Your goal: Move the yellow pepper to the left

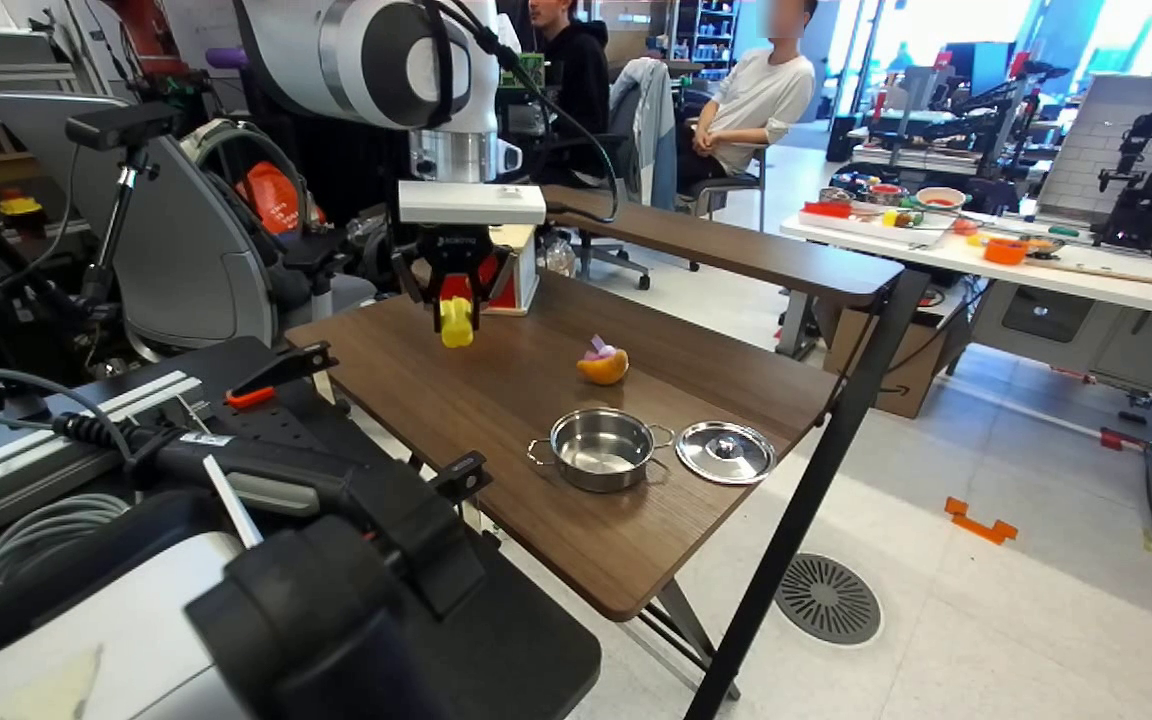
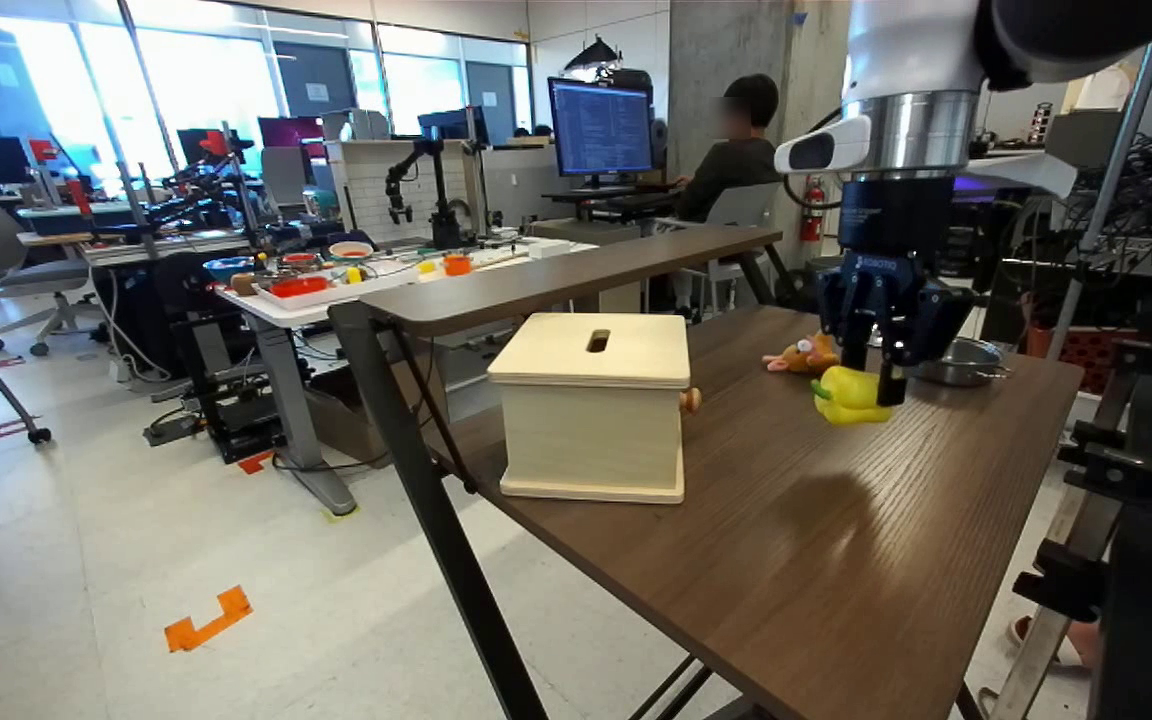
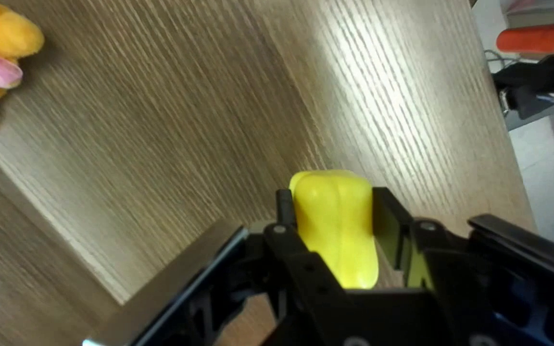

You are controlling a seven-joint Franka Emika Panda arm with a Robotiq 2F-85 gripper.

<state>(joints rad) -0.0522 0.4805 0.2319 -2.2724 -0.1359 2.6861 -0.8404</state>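
Observation:
The bright yellow pepper is held in the air above the brown wooden table. It also shows in an exterior view, where its shadow falls on the table below it. My gripper points down and is shut on the pepper. In the wrist view the two black fingers of the gripper press on the sides of the pepper. The pepper's lower part there is partly hidden by the gripper.
A pale wooden box stands at the table's edge. An orange plush toy lies mid-table. A metal pot and its lid are near one end. A raised shelf runs along one long side.

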